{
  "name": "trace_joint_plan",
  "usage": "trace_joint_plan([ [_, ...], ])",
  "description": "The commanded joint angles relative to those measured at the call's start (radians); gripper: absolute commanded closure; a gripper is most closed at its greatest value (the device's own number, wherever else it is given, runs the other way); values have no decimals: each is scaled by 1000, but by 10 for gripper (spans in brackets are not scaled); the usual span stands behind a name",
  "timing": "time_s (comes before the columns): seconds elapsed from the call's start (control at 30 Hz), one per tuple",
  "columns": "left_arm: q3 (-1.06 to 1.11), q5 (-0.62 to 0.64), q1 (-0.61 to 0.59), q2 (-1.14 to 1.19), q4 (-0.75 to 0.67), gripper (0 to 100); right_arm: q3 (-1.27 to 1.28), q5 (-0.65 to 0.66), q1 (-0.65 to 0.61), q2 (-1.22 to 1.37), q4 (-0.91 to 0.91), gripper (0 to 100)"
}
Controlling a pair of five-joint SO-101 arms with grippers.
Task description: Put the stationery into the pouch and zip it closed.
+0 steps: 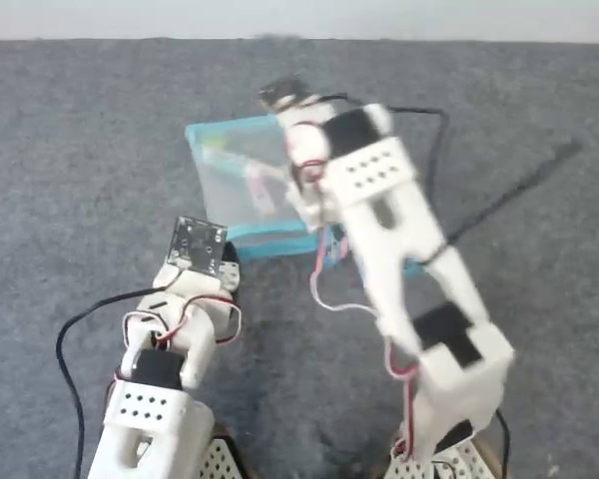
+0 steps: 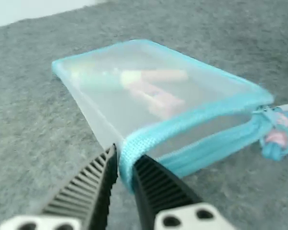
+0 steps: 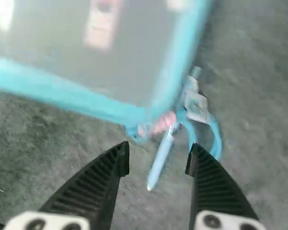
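My left gripper (image 2: pixel 125 162) is clenched on the pouch (image 2: pixel 149 100), its two ribbed fingers (image 2: pixel 98 184) pinching the teal hem at the pouch's near corner. That arm sits low and folded up short of the pouch, wrist levelled at that corner.

The pouch lies flat on the grey carpet (image 1: pixel 80 130). Through its cloudy wall I can make out the stationery (image 2: pixel 151 86) inside, pale green and pink shapes, too blurred to name one by one.

My right arm is stretched out long across the pouch's other end, wrist tipped downward. My right gripper (image 3: pixel 156 158) is released, jaws partly open, hanging just off the pouch's teal edge. The zipper pull (image 3: pixel 194 105) sits at the pouch's corner, and its blue cord (image 3: pixel 161 160) trails from there into the gap between my open fingers. Neither finger touches it.
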Motion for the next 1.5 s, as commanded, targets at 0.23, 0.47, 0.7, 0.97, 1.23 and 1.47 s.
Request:
trace_joint_plan([
  [0.23, -25, 18, -29, -20, -31, 987, 514, 46, 174, -289, -189, 793],
  [0.47, -21, 18, -29, -20, -31, 987, 844, 41, 213, -298, -420, 793],
  [0.7, -18, 17, -26, -17, -28, 987, 948, 9, 194, -289, -496, 793],
  [0.97, 2, 17, -28, -18, -29, 987, 1060, -14, 108, -288, -598, 794],
  [1.23, 4, 17, -28, -18, -28, 987, 1120, -12, 113, -288, -636, 852],
  [1.47, 4, 17, -28, -18, -26, 987, 1131, -5, 174, -288, -631, 986],
])
